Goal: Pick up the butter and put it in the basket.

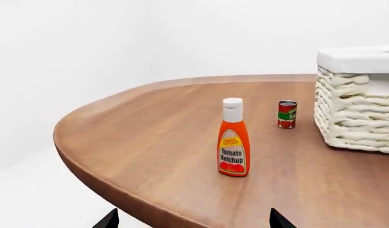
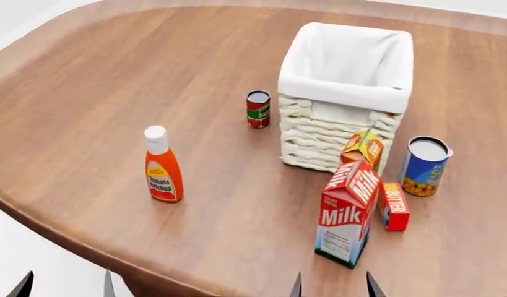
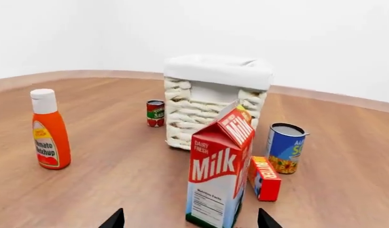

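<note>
The butter (image 2: 394, 206) is a small slim red box lying on the table just right of the milk carton (image 2: 348, 212); it also shows in the right wrist view (image 3: 264, 178), partly behind the milk carton (image 3: 218, 172). The white wicker basket (image 2: 340, 133) with cloth liner stands behind them, and shows in the right wrist view (image 3: 203, 111) and the left wrist view (image 1: 355, 118). My left gripper (image 2: 65, 286) is open and empty at the table's near-left edge. My right gripper (image 2: 333, 286) is open and empty, just in front of the milk carton.
A tomato ketchup bottle (image 2: 163, 167) stands near the left front of the wooden table (image 2: 112, 93). A small red-green can (image 2: 258, 109) stands left of the basket. An orange-yellow juice carton (image 2: 363, 147) leans by the basket. A blue can (image 2: 423, 166) stands to the right.
</note>
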Available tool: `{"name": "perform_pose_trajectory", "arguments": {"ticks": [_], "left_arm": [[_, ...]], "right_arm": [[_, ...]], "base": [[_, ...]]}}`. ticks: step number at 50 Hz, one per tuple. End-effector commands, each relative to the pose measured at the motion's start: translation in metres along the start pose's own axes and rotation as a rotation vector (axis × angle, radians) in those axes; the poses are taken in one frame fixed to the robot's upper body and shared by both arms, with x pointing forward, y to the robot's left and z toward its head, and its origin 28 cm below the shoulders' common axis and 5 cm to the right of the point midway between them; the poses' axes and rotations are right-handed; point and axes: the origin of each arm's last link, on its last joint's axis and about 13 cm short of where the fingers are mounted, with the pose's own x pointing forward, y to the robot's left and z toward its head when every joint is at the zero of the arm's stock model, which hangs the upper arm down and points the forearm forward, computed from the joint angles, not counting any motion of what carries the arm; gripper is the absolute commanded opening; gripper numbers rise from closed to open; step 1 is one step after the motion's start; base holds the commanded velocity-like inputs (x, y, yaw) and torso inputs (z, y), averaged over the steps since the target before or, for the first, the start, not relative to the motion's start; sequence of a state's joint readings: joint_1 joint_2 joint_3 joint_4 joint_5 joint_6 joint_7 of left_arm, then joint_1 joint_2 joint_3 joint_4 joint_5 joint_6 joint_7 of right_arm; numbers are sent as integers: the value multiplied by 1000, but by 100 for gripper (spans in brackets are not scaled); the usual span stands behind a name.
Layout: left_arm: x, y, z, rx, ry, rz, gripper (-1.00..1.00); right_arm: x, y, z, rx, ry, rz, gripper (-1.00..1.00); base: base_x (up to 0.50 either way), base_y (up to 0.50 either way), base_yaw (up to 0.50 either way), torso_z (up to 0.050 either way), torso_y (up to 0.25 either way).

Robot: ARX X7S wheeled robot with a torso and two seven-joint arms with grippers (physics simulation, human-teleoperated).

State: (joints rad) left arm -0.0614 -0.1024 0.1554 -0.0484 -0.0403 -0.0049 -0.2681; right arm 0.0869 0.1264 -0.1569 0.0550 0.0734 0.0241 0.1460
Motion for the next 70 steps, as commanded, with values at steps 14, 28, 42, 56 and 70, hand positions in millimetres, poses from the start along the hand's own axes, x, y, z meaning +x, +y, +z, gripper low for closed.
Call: {"name": "perform_pose_trajectory", "arguments": {"ticks": [14, 28, 42, 56, 70], "left_arm": [[-7, -1, 4, -27, 7, -53, 100], [-3, 0, 6, -35, 8, -45, 100], [17, 15, 24, -54, 7, 13, 100], [30, 38, 52, -98, -15, 108, 100], [29, 38, 52, -90, -13, 117, 100]], "right_arm": [[-8, -1, 5, 9, -27, 47, 100], [-8, 0, 8, -8, -37, 42, 100], [-9, -2, 9, -18, -24, 23, 100], [-13, 0, 13, -16, -32, 14, 100], [-14, 0, 15, -44, -50, -34, 100]], "base": [[141, -480, 0, 0, 0], [141, -480, 0, 0, 0], [96, -9, 0, 0, 0], [480, 141, 0, 0, 0], [426, 126, 0, 0, 0]]}}
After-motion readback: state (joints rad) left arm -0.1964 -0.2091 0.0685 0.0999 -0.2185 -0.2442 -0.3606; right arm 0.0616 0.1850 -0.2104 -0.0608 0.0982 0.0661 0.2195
